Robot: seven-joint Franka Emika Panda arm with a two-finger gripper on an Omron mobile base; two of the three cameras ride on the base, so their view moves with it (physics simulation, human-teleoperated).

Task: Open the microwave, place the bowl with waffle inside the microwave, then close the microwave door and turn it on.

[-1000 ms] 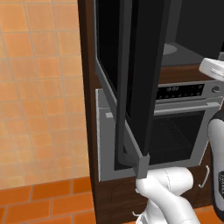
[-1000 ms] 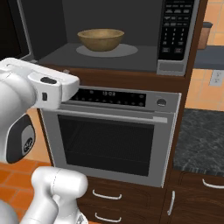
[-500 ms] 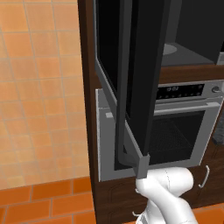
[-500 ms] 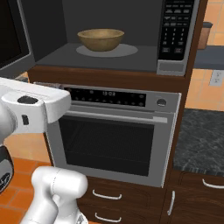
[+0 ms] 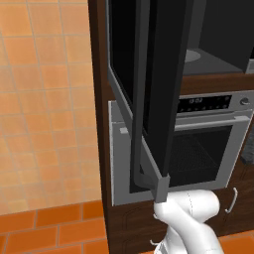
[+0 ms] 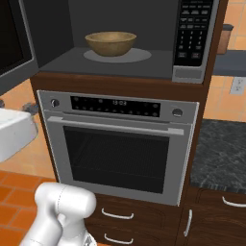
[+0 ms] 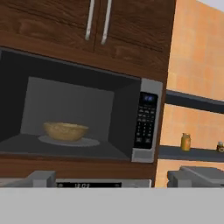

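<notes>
Bowl (image 7: 65,130) well beyond end effector (image 7: 111,178)

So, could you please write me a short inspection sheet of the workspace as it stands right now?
Surface: microwave floor dark grey, round plate under the bowl.
Job's things: bowl sits inside the microwave; waffle hidden by its rim; microwave door swung wide open.
Clutter: small yellow jar on a side shelf.
Tool: open, holding nothing.
Cables: nothing seen.
Surroundings: silver oven below, wooden cabinets above, orange tiled wall, dark countertop.
</notes>
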